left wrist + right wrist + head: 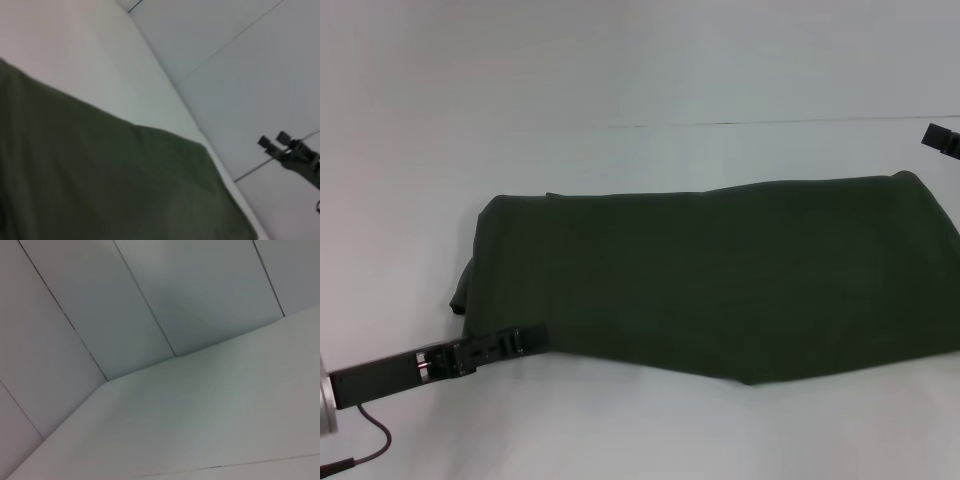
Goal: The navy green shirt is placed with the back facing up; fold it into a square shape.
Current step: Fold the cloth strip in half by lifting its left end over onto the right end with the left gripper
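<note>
One shirt (720,275) lies on the white table (620,430), a single dark olive slab folded into a long band that runs from left of centre to the right edge of the head view. Its near edge slants, with a small bump of cloth at the left end. In the left wrist view the shirt (100,180) fills the lower part, its edge ending on the table.

Two grippers show. The left gripper (525,340) is low at the shirt's near left corner, its tip at the cloth edge; whether the fingers are spread or pinching the cloth, I cannot tell. The right gripper (942,139) is at the far right edge, beyond the shirt's far right corner and apart from it. In the left wrist view the right gripper (274,142) shows two fingers slightly spread, holding nothing.
</note>
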You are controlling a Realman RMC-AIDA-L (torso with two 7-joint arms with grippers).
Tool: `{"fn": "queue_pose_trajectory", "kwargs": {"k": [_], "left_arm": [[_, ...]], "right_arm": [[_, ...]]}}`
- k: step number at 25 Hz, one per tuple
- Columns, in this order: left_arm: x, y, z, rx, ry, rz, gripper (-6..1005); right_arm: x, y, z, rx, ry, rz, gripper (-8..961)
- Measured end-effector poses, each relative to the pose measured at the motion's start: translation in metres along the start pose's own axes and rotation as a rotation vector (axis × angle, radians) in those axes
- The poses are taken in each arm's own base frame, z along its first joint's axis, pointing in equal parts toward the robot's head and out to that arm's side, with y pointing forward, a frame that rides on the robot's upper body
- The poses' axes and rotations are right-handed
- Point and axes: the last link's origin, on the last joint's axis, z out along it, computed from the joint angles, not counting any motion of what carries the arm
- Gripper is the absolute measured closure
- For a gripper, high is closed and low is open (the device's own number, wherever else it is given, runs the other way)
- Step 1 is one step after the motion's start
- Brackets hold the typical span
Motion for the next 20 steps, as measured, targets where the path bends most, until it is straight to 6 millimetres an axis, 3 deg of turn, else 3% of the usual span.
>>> {"fn": "queue_pose_trajectory", "kwargs": {"k": [20], "left_arm": [[-0.005, -0.023, 0.013, 0.123, -0.064, -0.051, 222]], "right_arm": [[-0.004, 0.001, 0.003, -0.003, -0.005, 0.005, 82]]}}
